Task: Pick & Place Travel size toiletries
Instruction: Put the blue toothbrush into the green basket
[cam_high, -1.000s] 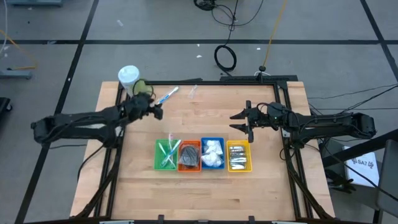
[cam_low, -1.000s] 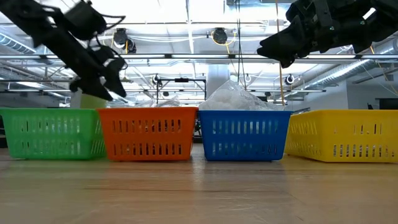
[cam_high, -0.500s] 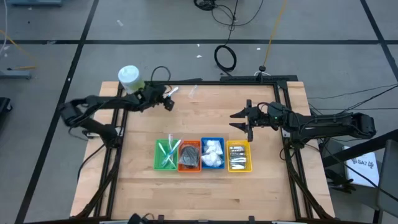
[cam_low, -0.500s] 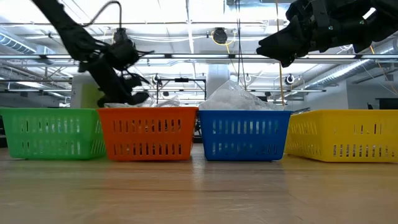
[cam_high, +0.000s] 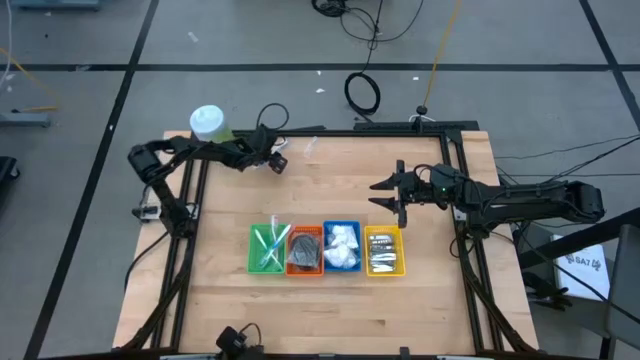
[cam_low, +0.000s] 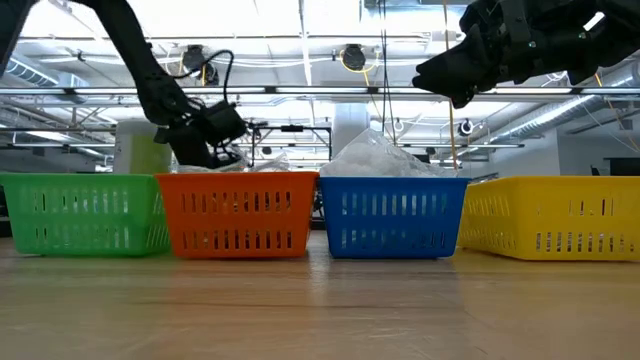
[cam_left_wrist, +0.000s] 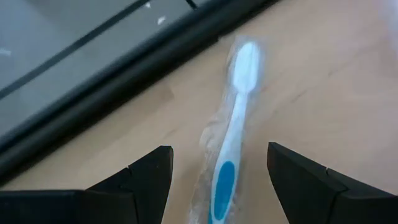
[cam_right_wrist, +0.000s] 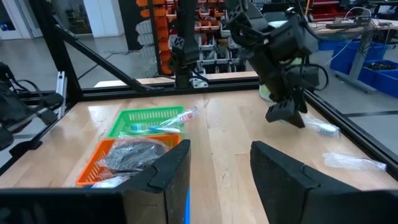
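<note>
the left gripper (cam_high: 276, 163) hovered with its fingers spread wide and empty over a wrapped blue-and-white toothbrush (cam_left_wrist: 231, 146) lying on the wooden table (cam_high: 300, 300) near the far edge, well beyond the green bin (cam_high: 266, 249). in the left wrist view the toothbrush lay between the two dark fingers (cam_left_wrist: 134, 180), touched by neither. a clear packet (cam_high: 310, 148) lay just to the right of it, about as near the table's far rail. the green bin held more toothbrushes (cam_right_wrist: 155, 126); next to it stood the orange bin (cam_high: 305, 251) with a dark pouch (cam_right_wrist: 134, 154), then the blue bin (cam_high: 342, 247) with white packets (cam_high: 342, 246) and the yellow bin (cam_high: 384, 251) with silver tubes (cam_high: 384, 259). the right gripper (cam_high: 385, 197) hung above the table just beyond the yellow bin, fingers partly apart, holding nothing. a pale-green bottle (cam_high: 209, 125) stood at the far corner, past the green bin.
</note>
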